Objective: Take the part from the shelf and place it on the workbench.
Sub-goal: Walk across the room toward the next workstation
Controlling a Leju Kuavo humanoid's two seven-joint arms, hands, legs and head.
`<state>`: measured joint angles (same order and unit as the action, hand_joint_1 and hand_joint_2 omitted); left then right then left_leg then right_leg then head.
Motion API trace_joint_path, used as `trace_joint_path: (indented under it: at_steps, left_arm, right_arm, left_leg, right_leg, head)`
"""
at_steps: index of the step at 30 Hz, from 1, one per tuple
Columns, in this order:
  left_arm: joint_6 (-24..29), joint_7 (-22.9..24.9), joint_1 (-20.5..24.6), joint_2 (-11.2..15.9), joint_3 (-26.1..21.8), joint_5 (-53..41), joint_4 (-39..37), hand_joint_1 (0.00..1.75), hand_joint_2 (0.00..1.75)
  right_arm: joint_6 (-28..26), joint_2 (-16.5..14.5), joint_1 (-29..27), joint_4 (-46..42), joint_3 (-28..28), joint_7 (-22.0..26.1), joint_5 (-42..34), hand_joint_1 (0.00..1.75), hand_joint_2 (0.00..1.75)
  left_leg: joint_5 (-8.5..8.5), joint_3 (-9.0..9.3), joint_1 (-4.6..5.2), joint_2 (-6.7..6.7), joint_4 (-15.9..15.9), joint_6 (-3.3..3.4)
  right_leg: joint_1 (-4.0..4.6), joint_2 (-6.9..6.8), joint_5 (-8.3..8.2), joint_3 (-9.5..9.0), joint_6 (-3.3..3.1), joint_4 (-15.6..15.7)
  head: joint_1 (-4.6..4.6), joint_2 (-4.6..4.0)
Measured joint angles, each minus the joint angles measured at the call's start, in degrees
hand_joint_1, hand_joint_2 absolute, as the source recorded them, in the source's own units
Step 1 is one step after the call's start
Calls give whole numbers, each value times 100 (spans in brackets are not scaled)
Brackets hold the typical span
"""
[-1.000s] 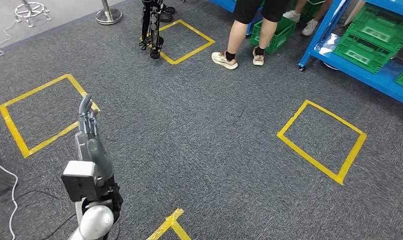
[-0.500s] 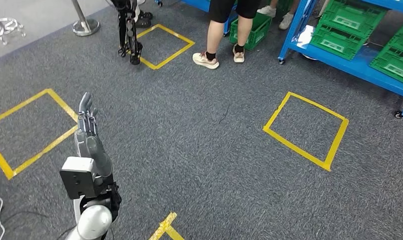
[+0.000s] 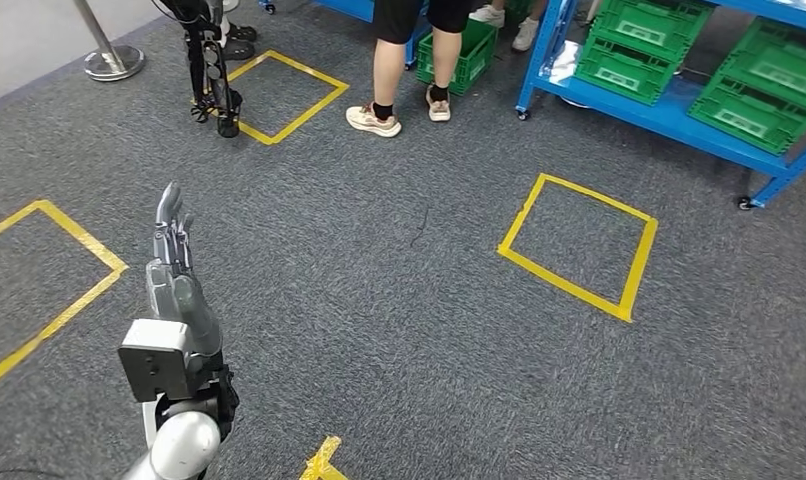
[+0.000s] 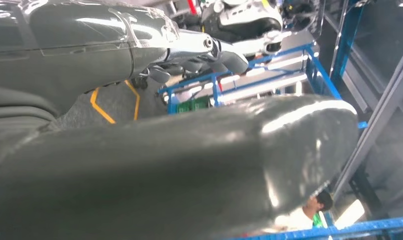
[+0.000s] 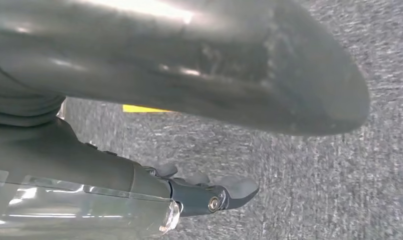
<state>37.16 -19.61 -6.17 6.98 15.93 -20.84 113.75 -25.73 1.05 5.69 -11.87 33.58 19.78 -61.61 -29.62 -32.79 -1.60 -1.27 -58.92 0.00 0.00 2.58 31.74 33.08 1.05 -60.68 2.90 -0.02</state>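
Camera has panned since the earlier frames: whole floor scene slid left and rotated in head view, blue shelf (image 3: 669,115) now further into frame at upper right, yellow tape square (image 3: 577,245) shifted left. That's camera motion, not the things moving. Left hand (image 3: 171,240) sits in about the same spot in frame as before, raised in front of the body, fingers straight and pointing away from the robot, slightly apart, holding nothing. Left wrist view agrees: thumb and fingers (image 4: 224,50) extended, nothing between them.

Right hand (image 5: 209,192) seen from its wrist camera over grey carpet (image 3: 399,330); fingers extended, thumb apart, nothing held.

Task part: can't pick it out. Shelf carries green crates (image 3: 634,45), tilted on the lower tier, more at the right end (image 3: 764,85); contents too small to tell, so the part's long axis and pointing direction can't be told.

Person standing (image 3: 404,70) at the shelf's near-left end, legs and light sneakers visible, another green crate (image 3: 464,55) just behind their feet. Second tape square (image 3: 279,90) at upper left with a dark legged robot (image 3: 211,70) standing on its edge. Metal post base (image 3: 109,60) at top left. Third tape outline (image 3: 49,290) at left edge, short tape piece (image 3: 321,462) at bottom.
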Motion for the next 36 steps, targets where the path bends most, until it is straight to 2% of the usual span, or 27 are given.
trace_joint_path:
  at_steps: [2,3,4,5,6,8,9,10,13,15,17,18,19,20,21,22,23,24,25,26,28,30,32,33,34,35,36]
  left_arm:
    - [0,-9,-24,2,1,5,-1,0,0]
    - [0,-9,-32,4,2,8,-1,0,0]
    - [0,-8,-32,6,2,10,-1,0,0]
    - [0,-5,-29,8,3,8,1,0,0]
    - [0,1,-25,9,3,0,6,0,0]
    - [0,15,-14,10,8,-27,28,0,0]
    - [0,22,-7,11,13,-41,39,0,0]
    - [0,27,-1,12,20,-48,47,0,0]
    - [0,34,21,17,42,-51,55,0,0]
    - [0,15,37,27,54,-51,61,0,0]
    - [0,-11,45,43,70,-48,62,0,0]
    - [0,-15,46,51,79,-45,61,0,0]
    - [0,-4,46,60,85,-43,60,0,0]
    - [0,10,47,68,90,-40,60,0,0]
    - [0,24,47,75,93,-40,60,0,0]
    - [0,36,49,81,98,-40,61,0,0]
    - [0,38,52,85,103,-40,61,0,0]
    - [0,38,55,86,108,-39,63,0,0]
    - [0,37,56,87,113,-37,66,0,0]
    - [0,36,57,87,117,-34,69,0,0]
    - [0,35,60,91,125,-32,77,0,0]
    - [0,34,65,93,132,-31,85,0,0]
    - [0,30,64,95,136,-27,92,0,0]
    - [0,26,63,96,137,-23,93,0,0]
    - [0,21,63,97,138,-20,93,0,0]
    - [0,18,64,98,139,-19,93,0,0]
    - [0,16,67,98,141,-20,93,0,0]
  right_arm:
    - [-2,-9,17,-1,2,7,-1,0,0]
    - [-4,-9,22,-1,2,6,-1,0,0]
    - [-5,-9,19,-1,2,3,-1,0,0]
    - [-7,-9,9,-1,3,-1,2,0,0]
    - [-4,-9,-3,0,3,-5,9,0,0]
    - [17,-5,-21,1,4,-1,24,0,0]
    - [34,-5,-21,0,4,5,31,0,0]
    - [51,-6,-19,-1,4,14,33,0,0]
    - [84,-14,-22,-2,4,38,37,0,0]
    - [92,-19,-26,-2,4,59,35,0,0]
    - [93,-17,-14,-1,4,71,29,0,0]
    - [91,-14,-6,-1,4,73,24,0,0]
    - [89,-12,-2,0,4,73,19,0,0]
    - [87,-12,-3,0,4,73,11,0,0]
    - [87,-12,-5,0,4,72,5,0,0]
    - [85,-14,-7,0,4,69,1,0,0]
    - [82,-15,-7,0,4,62,-2,0,0]
    - [76,-16,-3,0,4,50,-2,0,0]
    - [69,-16,1,1,4,38,-1,0,0]
    - [63,-16,2,1,4,26,-1,0,0]
    - [54,-16,-3,1,4,13,-1,0,0]
    - [50,-25,1,0,8,9,0,0,0]
    - [46,-34,18,0,12,9,1,0,0]
    - [44,-36,25,0,13,10,1,0,0]
    - [42,-37,23,0,15,10,0,0,0]
    - [40,-39,15,0,16,11,0,0,0]
    - [39,-39,5,1,19,11,1,0,0]
  left_leg:
    - [-18,11,5,121,3,37]
    - [-28,14,9,174,2,46]
    - [-38,19,11,219,2,48]
    - [-52,34,14,258,1,43]
    - [-67,58,16,288,1,33]
    - [-105,115,27,347,4,1]
    - [-120,129,34,369,3,-22]
    - [-131,136,40,392,6,-46]
    - [-151,177,36,422,42,-140]
    - [-306,116,29,277,-146,-182]
    - [-629,-192,24,125,-763,-197]
    - [-766,-389,25,109,-1119,-203]
    - [-814,-542,25,107,-1365,-209]
    - [-758,-616,25,108,-1439,-210]
    - [-593,-579,25,106,-1297,-207]
    - [-360,-453,22,81,-985,-199]
    - [-175,-298,17,-2,-636,-184]
    - [-49,-159,11,-78,-328,-167]
    - [6,-69,11,-145,-131,-149]
    - [-9,-35,17,-184,-57,-125]
    - [-10,-20,24,-121,-30,-72]
    - [-5,2,9,-29,-4,-10]
    - [-15,14,5,82,6,32]
    - [-24,16,9,137,6,46]
    - [-33,20,11,186,5,50]
    - [-45,27,13,227,4,49]
    - [-57,43,13,262,4,41]
  right_leg:
    - [-20,-158,327,359,62,-688]
    - [-33,-194,452,556,80,-1043]
    - [-41,-212,495,690,87,-1273]
    - [-46,-224,408,717,82,-1285]
    - [-46,-236,223,630,63,-1074]
    - [-18,-312,-202,269,-16,-307]
    - [6,-357,-303,123,-56,0]
    - [30,-393,-336,39,-88,184]
    - [47,-365,-320,-11,-149,308]
    - [19,-333,-354,-73,-205,396]
    - [10,-289,-366,-102,-249,431]
    - [15,-258,-362,-103,-264,428]
    - [21,-217,-354,-105,-268,422]
    - [24,-175,-344,-110,-269,413]
    - [23,-132,-332,-119,-263,402]
    - [20,-85,-314,-131,-249,386]
    - [20,-43,-291,-137,-227,361]
    - [21,3,-264,-131,-197,327]
    - [19,41,-246,-117,-163,300]
    - [13,77,-236,-100,-130,285]
    - [-7,119,-229,-83,-70,282]
    - [-10,2,-110,-4,-3,113]
    - [-18,-167,199,291,61,-478]
    - [-30,-201,355,487,84,-849]
    - [-40,-215,441,648,98,-1142]
    - [-47,-222,427,728,103,-1271]
    - [-50,-228,299,696,95,-1176]
  head:
    - [-30,0]
    - [-31,0]
    - [-31,0]
    - [-31,0]
    - [-31,0]
    - [-31,0]
    - [-31,0]
    - [-26,0]
    - [-16,0]
    - [0,0]
    - [27,0]
    - [33,0]
    - [36,0]
    - [36,0]
    - [37,0]
    - [38,0]
    - [36,0]
    - [34,0]
    - [31,0]
    - [30,0]
    - [32,0]
    - [13,0]
    - [-11,0]
    - [-15,0]
    - [-14,0]
    - [-15,0]
    - [-15,0]
